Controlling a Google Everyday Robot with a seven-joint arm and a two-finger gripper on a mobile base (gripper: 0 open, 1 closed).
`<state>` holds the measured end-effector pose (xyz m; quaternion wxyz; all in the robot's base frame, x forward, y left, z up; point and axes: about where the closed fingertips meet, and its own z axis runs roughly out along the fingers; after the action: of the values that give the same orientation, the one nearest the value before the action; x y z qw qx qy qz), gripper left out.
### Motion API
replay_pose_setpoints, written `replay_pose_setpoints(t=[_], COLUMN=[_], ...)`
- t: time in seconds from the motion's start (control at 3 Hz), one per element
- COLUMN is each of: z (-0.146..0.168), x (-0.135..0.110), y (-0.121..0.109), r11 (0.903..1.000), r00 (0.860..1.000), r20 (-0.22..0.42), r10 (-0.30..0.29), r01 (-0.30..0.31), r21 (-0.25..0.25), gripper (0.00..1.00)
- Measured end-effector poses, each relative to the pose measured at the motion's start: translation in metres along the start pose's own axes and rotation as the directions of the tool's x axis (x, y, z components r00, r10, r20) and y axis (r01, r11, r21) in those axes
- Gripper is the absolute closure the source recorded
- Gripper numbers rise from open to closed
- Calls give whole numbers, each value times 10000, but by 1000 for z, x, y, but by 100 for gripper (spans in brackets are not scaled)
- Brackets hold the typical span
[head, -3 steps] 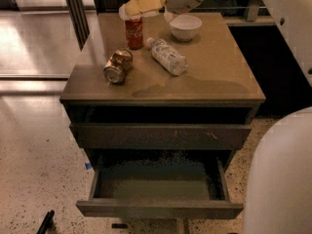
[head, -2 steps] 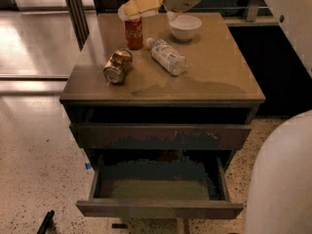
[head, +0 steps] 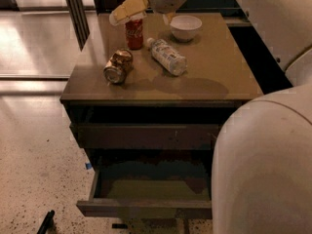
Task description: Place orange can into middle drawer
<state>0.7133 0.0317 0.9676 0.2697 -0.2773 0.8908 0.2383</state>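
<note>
The orange can (head: 118, 66) lies on its side on the cabinet top (head: 204, 89), near the left edge, with its silver end toward me. My gripper (head: 130, 7) hangs at the back of the top, just above the red cola can (head: 134, 32) and well behind the orange can. It holds nothing that I can see. The middle drawer (head: 146, 208) is pulled open low at the front, and its olive-grey floor is bare.
A clear plastic bottle (head: 168, 56) lies to the right of the orange can. A white bowl (head: 185, 27) stands at the back. A drawer front (head: 146, 135) sits above the open one. My white arm body (head: 263, 165) fills the right foreground.
My gripper has shifted slightly left and down over the red cola can. The cans, bottle, bowl and drawer have not moved.
</note>
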Motion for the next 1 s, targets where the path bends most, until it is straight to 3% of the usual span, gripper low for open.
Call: replay_pose_setpoints(t=[0.33, 0.67, 1.0], z=[25, 50, 51], x=[-4, -10, -12], y=[7, 16, 17], r11=[9998, 9956, 9952], r00=[9986, 9965, 9968], r20=[-534, -821, -790], r10=[1, -146, -151], r01=[-12, 69, 74], r21=[-201, -931, -976], gripper=[0, 0, 0])
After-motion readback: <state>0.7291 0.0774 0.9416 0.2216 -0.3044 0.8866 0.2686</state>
